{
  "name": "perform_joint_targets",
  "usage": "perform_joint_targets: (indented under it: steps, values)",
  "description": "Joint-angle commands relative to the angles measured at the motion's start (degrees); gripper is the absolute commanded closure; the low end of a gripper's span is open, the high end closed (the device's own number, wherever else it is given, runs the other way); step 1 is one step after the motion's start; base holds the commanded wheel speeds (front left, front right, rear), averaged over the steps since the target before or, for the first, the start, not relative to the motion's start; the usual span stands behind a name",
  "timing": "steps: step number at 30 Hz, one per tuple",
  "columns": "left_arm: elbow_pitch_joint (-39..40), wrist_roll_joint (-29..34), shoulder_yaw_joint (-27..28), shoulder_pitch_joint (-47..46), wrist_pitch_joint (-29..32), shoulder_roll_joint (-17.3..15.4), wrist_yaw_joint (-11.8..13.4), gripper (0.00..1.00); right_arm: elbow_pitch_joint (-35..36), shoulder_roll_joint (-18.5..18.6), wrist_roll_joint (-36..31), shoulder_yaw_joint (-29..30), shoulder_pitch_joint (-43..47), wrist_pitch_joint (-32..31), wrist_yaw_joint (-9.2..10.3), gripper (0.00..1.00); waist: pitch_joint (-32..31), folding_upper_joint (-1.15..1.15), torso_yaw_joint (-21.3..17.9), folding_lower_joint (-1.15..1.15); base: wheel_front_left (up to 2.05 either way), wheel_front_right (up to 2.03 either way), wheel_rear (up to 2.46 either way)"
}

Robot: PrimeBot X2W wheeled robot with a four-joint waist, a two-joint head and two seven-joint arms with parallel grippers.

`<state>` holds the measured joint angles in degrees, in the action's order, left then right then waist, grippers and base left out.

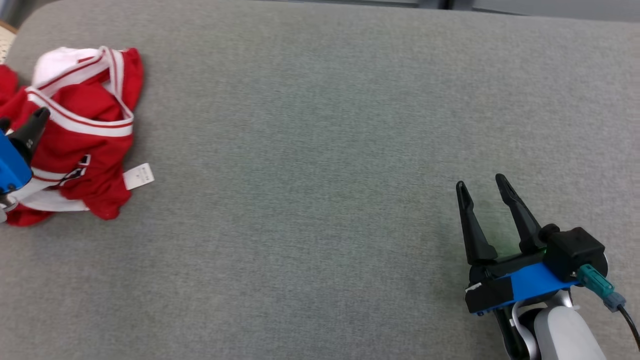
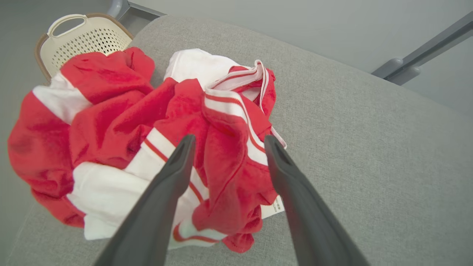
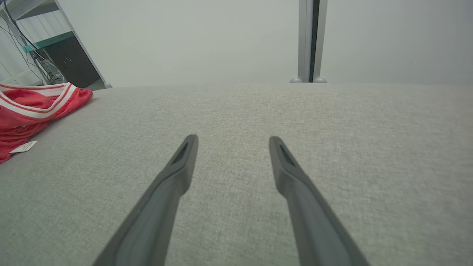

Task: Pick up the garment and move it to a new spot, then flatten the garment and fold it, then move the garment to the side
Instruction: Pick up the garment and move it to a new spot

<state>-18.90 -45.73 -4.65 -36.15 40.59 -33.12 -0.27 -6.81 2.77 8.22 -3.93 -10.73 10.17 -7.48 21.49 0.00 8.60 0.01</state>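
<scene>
The garment (image 1: pixel 85 135) is a crumpled heap of red cloth with white bands and red stripes, lying at the far left of the grey padded surface (image 1: pixel 320 150). A white label sticks out at its right side. My left gripper (image 2: pixel 229 140) hangs open just above the garment (image 2: pixel 111 122), its fingers astride a raised red fold without touching it. One of its fingers (image 1: pixel 32 127) pokes in at the left edge of the head view. My right gripper (image 1: pixel 480 182) stands open at the lower right, far from the cloth. Nothing lies between its fingers (image 3: pixel 184 162). The garment (image 3: pixel 29 111) sits far off to their left.
A cream perforated basket (image 2: pixel 85 37) stands past the surface's far left corner, behind the garment. A shelf unit (image 3: pixel 48 55) and a grey upright post (image 3: pixel 308 40) stand beyond the far edge. The grey surface stretches bare from the garment across to the right gripper.
</scene>
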Motion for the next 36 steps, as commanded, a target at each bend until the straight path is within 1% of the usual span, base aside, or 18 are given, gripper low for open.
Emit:
perform_joint_targets:
  steps: [1,8,10,11,12,13,15,21,24,30,34,36]
  values:
    - [-0.3,0.8,-0.4,0.6,0.8,-1.0,0.6,0.0,0.0,0.2,0.4,-0.1,-1.1,0.4,-0.03,0.0,1.2,0.0,-1.6,-0.01,0.0,0.0,0.0]
    - [-2.7,6.4,-3.4,4.0,5.3,-5.2,5.3,0.0,-0.6,0.2,1.1,-0.5,-1.6,0.9,-0.03,0.0,1.3,0.0,-3.6,-0.01,0.0,0.0,0.0]
    - [-3.1,7.1,-4.1,4.8,6.3,-5.7,6.0,0.0,-0.8,0.2,1.5,-0.3,-1.7,1.0,-0.03,0.0,1.0,0.0,-3.9,-0.01,0.0,0.0,0.0]
    - [-3.2,7.3,-4.3,5.2,6.6,-5.8,6.3,0.12,-1.0,0.2,1.6,-0.3,-1.7,1.1,-0.03,0.0,0.9,0.0,-4.0,-0.01,0.0,0.0,0.0]
    - [-3.2,7.5,-4.4,5.5,6.5,-5.9,6.3,0.54,-1.1,0.2,1.8,-0.2,-1.7,1.2,-0.03,0.0,0.6,0.0,-4.0,-0.01,0.0,0.0,0.0]
    - [-3.4,7.7,-4.7,5.9,6.4,-6.0,6.4,1.0,-1.3,0.2,2.0,-0.1,-1.6,1.2,-0.03,0.0,0.3,0.0,-4.0,-0.01,0.0,0.0,0.0]
    - [-3.3,7.4,-4.6,6.2,6.4,-5.9,6.5,1.0,-1.7,0.2,2.2,0.0,-1.5,1.3,-0.03,0.0,-0.4,0.0,-3.9,-0.01,0.0,0.0,0.0]
    - [-0.5,7.6,-4.2,3.4,2.7,-5.4,5.1,1.0,-3.1,0.2,3.2,0.3,-0.5,1.9,-0.03,0.0,-4.1,0.0,-3.0,-0.01,0.0,0.0,0.0]
    - [1.5,8.0,-4.1,0.9,0.7,-5.6,4.1,1.0,-4.1,0.2,3.9,0.1,0.2,2.4,-0.03,0.0,-7.1,0.0,-2.6,-0.01,0.0,0.0,0.0]
    - [5.0,8.6,-5.2,-5.9,-0.6,-5.2,1.9,1.0,-6.0,0.2,5.2,-0.1,1.9,3.1,-0.03,0.0,-13.3,0.0,-3.1,-0.01,0.0,0.0,0.0]
    - [7.5,8.6,-6.3,-11.5,-1.2,-3.5,0.6,1.0,-6.6,0.2,5.6,0.2,3.0,3.3,-0.03,0.0,-16.0,0.0,-4.5,-0.01,0.0,0.0,0.0]
    - [8.5,8.3,-6.7,-14.3,-1.8,-2.2,0.1,1.0,-6.7,0.2,5.8,0.3,3.6,3.3,-0.03,0.0,-17.0,0.0,-5.5,-0.01,0.0,0.0,0.0]
